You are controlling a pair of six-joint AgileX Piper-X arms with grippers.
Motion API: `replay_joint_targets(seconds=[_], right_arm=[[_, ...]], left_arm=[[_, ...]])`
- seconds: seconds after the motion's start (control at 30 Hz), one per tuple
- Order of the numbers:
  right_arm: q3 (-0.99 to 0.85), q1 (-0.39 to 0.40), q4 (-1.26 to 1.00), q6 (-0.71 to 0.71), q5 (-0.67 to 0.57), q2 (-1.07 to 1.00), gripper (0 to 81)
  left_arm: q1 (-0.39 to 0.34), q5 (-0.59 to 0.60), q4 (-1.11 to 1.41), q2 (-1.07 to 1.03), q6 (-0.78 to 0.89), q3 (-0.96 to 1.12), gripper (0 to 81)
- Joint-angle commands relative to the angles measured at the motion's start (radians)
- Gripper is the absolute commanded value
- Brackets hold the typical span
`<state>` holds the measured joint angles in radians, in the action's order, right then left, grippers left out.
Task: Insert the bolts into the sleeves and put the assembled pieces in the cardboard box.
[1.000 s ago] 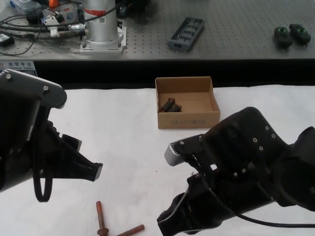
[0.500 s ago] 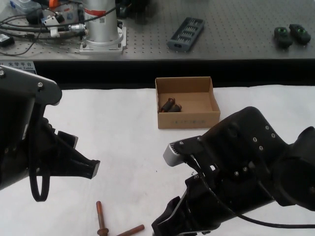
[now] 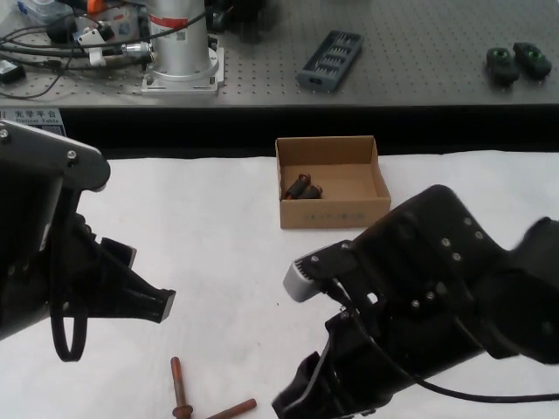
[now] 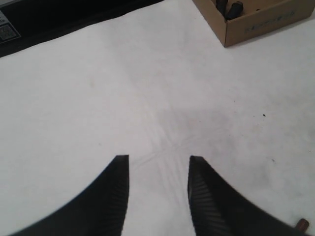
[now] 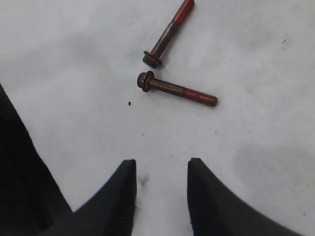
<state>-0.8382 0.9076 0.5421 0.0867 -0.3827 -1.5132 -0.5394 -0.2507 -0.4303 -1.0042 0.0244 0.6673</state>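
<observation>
Since 1 second ago my right arm has slid a little lower and toward the 2 bolts, while my left arm has drawn back slightly toward its own side.

My right gripper hangs over the white cloth, parted to a middling gap with nothing between its fingers. My left gripper is parted about as much and also holds nothing; bare cloth lies under it.

Both bolts lie flat on the cloth, just ahead of my right gripper. The nearer bolt lies crosswise to my reach, its long axis running roughly along the line from 1 finger to the other, head toward 1 side and threaded end toward the other. The farther bolt angles away from me, threads pointing off, its head close to the nearer one's head but, as far as I can tell, not touching.

The cardboard box sits well beyond, at the far middle of the cloth, with 2 assembled pieces already inside.

I judge my right gripper the better placed for the pick. As the nearer bolt lies now, my fingers would close along its length, so I would need to turn my wrist before descending to pinch across its shank.
</observation>
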Motion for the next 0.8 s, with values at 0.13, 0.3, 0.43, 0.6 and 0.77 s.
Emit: replay_joint_targets(seconds=[0.13, 0.3, 0.43, 0.6, 0.77], right_arm=[[-0.086, 0.003, 0.097, -0.105, 0.039, -0.061, 26.4], [-0.135, 0.000, 0.106, -0.160, 0.045, -0.078, 26.4], [-0.155, 0.000, 0.131, -0.228, 0.060, -0.093, 26.4], [-0.172, 0.000, 0.172, -0.292, 0.059, -0.139, 26.4], [-0.188, 0.000, 0.201, -0.361, 0.059, -0.196, 26.4]], left_arm=[[-0.002, -0.006, -0.025, 0.010, -0.001, 0.005, 29.4], [-0.002, 0.036, -0.046, 0.010, 0.025, -0.003, 29.4], [-0.002, 0.039, -0.040, 0.013, 0.080, -0.055, 29.4], [-0.002, 0.138, -0.026, 0.019, 0.204, -0.143, 29.4], [-0.002, 0.165, 0.047, 0.078, 0.349, -0.190, 29.4]])
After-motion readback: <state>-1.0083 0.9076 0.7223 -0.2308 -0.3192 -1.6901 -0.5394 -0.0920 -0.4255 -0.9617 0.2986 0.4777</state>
